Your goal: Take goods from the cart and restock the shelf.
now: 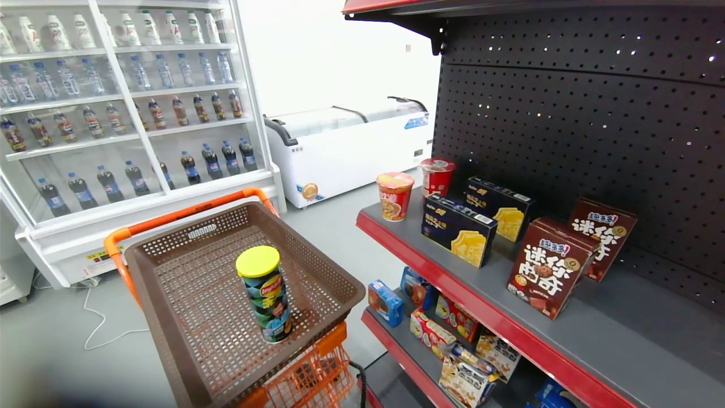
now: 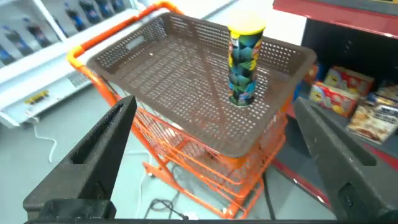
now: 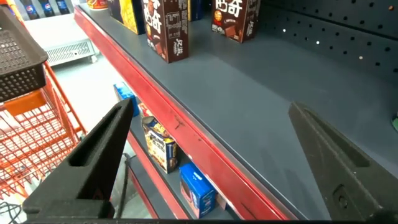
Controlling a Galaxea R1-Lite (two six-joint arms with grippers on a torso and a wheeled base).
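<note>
A tall chip can (image 1: 266,294) with a yellow lid stands upright in the brown basket (image 1: 170,249) on top of the orange cart (image 1: 306,374). In the left wrist view the chip can (image 2: 244,63) stands near the basket's (image 2: 155,68) shelf-side rim, and my left gripper (image 2: 214,165) hangs open below and short of the cart, holding nothing. My right gripper (image 3: 214,162) is open and empty over the front edge of the grey shelf (image 3: 249,93), facing a bare stretch of it. The shelf (image 1: 612,340) carries brown and dark blue snack boxes.
Two cup noodles (image 1: 395,195) stand at the shelf's left end, then dark blue boxes (image 1: 459,229) and brown boxes (image 1: 549,266). A lower shelf (image 1: 442,334) holds mixed packets. A drinks fridge (image 1: 113,113) and chest freezer (image 1: 345,147) stand behind the cart.
</note>
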